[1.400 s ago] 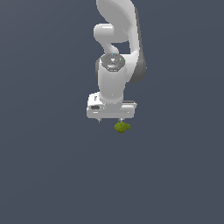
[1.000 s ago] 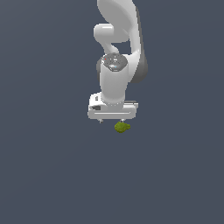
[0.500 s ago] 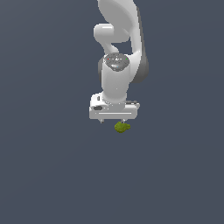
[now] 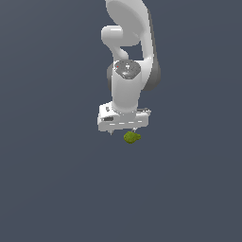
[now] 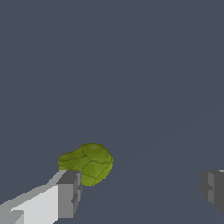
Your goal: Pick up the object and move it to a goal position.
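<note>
In the exterior view the claw fingers are mostly hidden under the white hand. The wrist view cuts off both fingers at its edge, and one seems to cover part of the olive-green blob.

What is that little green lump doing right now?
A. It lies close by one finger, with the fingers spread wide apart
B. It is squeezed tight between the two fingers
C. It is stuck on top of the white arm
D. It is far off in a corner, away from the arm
A: in the wrist view the olive-green blob sits beside one finger, the other finger far apart, so the gripper is open.
</note>
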Robot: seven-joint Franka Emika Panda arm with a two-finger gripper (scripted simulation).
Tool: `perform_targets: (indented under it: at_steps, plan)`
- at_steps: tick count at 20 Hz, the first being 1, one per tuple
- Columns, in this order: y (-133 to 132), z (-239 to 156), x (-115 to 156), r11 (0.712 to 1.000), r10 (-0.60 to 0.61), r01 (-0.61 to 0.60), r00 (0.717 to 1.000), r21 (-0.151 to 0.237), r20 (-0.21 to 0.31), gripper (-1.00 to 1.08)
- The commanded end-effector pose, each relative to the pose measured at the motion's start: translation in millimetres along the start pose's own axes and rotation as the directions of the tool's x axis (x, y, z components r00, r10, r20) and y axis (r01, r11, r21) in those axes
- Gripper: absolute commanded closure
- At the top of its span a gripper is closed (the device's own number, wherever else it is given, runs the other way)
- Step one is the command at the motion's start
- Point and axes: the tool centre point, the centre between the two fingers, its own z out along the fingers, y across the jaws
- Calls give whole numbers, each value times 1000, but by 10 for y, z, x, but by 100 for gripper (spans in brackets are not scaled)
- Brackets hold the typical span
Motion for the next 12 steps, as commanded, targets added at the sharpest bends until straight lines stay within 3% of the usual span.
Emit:
perform_targets:
  at_steps: [1, 6, 12]
  plan:
    - [-21, 30, -12, 999, -49, 49, 999, 1, 1, -92]
    - [-77, 104, -44, 984, -177, 177, 984, 3, 3, -92]
    - [-158, 203, -89, 938, -347, 347, 938, 7, 5, -92]
